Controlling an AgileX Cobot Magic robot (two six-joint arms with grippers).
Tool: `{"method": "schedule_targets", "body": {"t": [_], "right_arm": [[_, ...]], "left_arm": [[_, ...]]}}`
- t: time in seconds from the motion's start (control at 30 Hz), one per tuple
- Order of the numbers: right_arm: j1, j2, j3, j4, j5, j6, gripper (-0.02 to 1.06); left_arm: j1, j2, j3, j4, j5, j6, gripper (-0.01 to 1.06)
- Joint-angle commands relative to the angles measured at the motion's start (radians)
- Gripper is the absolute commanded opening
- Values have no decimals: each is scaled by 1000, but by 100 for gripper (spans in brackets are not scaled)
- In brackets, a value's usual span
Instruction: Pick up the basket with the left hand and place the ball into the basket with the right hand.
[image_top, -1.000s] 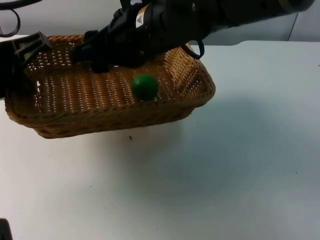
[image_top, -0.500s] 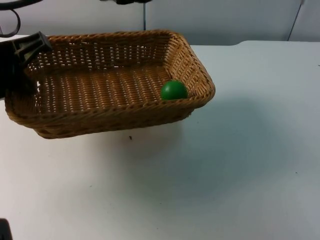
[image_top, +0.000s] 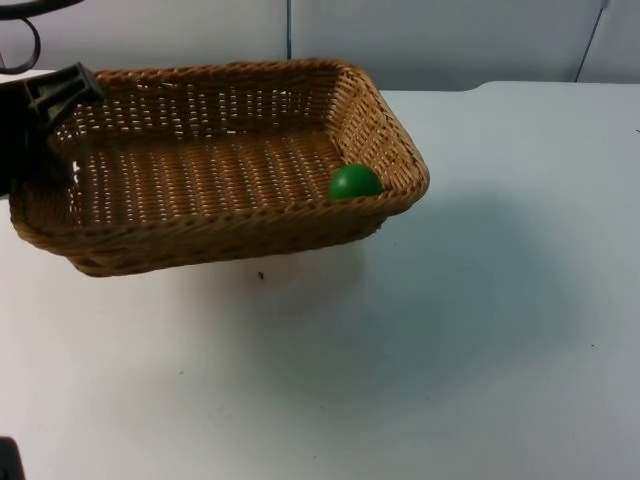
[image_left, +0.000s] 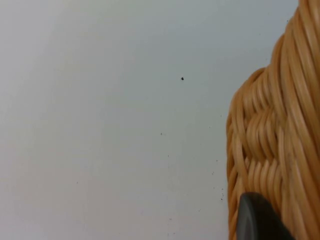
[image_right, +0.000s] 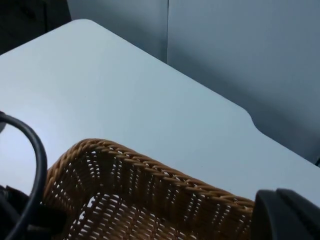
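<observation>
Item: rectangular woven wicker basket (image_top: 215, 170), tan, open-topped. Held above the white table (image_top: 450, 340) with its shadow on the table beneath it; the right-hand end sits a little lower than the left.

Item: small green ball (image_top: 355, 182). Lies inside the basket, against the right-hand end wall where it meets the near rim. A second ago it was near the middle of the basket floor under the right arm; half a second ago it had rolled almost to its present corner, and it has barely shifted since. Judgement: it has come to rest, so the placing step looks done.

Item: left gripper (image_top: 45, 125). At the basket's left end, black fingers closed over the rim there and bearing the basket's weight. The left wrist view gives what the top view cannot: one black fingertip (image_left: 260, 220) pressed against the outer weave of the wall (image_left: 272, 140), with bare table beyond.

Item: right gripper (image_right: 287, 215). Withdrawn from over the basket since a second ago. The right wrist view looks down on the basket's far rim (image_right: 150, 172) from high and behind, with the grey partition wall (image_right: 240, 55) past the table edge. Its fingers are shut on nothing.
</observation>
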Motion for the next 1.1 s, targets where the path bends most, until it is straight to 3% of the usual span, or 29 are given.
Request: {"method": "schedule_targets", "body": {"t": [0.0,0.13,0.37,0.53,0.87,0.97,1.07], "right_arm": [[-2,-11,-7,-6,23,-6,0],[-2,-11,-7,-6,69,-6,0],[-2,-11,-7,-6,62,-6,0],[-2,-11,-7,-6,40,-6,0],[-2,-11,-7,-2,44,-6,0],[-2,-11,-7,-2,44,-6,0],[-2,-11,-7,-2,40,-6,0]], "left_arm": [[-3,-15,-1,-11,5,-1,0],[-5,-11,-1,-8,16,102,0],[-5,6,-8,-8,33,246,0],[-5,81,-50,-8,106,249,0],[-5,183,-102,-9,111,284,1],[-5,209,-121,-9,143,317,9],[-5,225,-148,-11,163,356,33]]}}
